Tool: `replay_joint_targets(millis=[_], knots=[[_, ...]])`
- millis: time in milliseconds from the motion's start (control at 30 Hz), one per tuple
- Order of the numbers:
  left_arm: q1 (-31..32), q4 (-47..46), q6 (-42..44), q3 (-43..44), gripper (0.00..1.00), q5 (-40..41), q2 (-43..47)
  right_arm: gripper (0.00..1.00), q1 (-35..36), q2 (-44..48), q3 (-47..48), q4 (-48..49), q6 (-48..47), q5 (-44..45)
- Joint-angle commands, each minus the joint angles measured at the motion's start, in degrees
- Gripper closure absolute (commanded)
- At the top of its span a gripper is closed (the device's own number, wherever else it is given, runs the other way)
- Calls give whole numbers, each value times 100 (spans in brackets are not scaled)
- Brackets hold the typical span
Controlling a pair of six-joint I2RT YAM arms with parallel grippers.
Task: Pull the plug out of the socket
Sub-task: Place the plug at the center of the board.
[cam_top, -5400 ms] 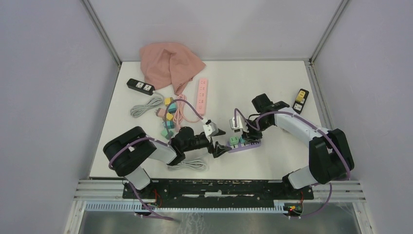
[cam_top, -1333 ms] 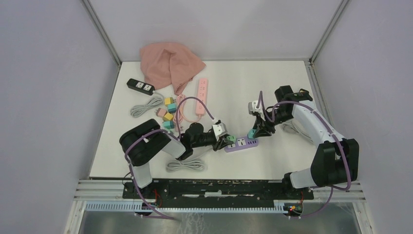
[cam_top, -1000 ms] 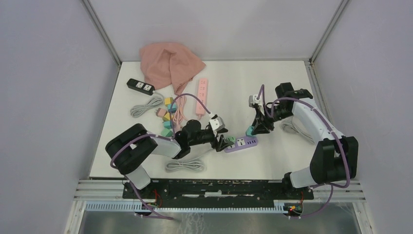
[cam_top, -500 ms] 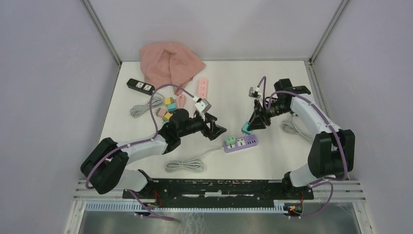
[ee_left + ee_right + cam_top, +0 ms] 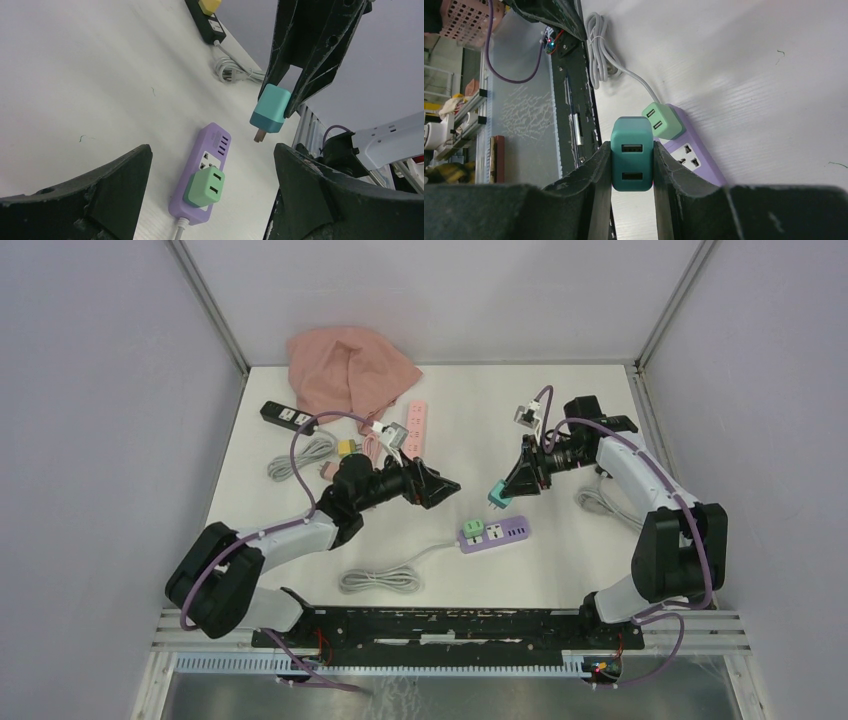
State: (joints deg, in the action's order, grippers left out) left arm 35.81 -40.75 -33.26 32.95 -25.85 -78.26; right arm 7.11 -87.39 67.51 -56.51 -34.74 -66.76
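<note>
While right pincer (image 5: 281, 100) grips, plug (image 5: 270, 108) tilted well over, prongs sideways

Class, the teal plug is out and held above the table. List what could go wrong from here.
1. The right end effector pinches the teal plug only at its fingertips, in mid-air. It might slip and drop onto the table.
2. The green plug sits in the purple strip, and the left end effector is open, away from it. Pulling that plug could lift the unheld strip.
</note>
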Motion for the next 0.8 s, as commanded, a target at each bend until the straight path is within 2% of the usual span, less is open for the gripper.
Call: replay_joint_targets(millis=[0, 133, 267, 600, 767], knots=[[126, 147, 4, 149, 3, 463, 243, 100, -49, -15, 44, 602, 782, -425], [758, 1058, 953, 292, 3, 1535, 642, 100, -52, -34, -21, 910, 1196, -488], [1325, 1450, 1546, 397, 3, 2565, 881, 100, -62, -93, -55, 1110, 1538, -596], [1878, 2691, 1393, 1356, 2, 3786, 568, 100, -69, -161, -102, 1412, 2000, -697], [2022, 3012, 1140, 1696, 0, 4080, 365, 100, -79, -191, -205, 1906, 2631, -651]])
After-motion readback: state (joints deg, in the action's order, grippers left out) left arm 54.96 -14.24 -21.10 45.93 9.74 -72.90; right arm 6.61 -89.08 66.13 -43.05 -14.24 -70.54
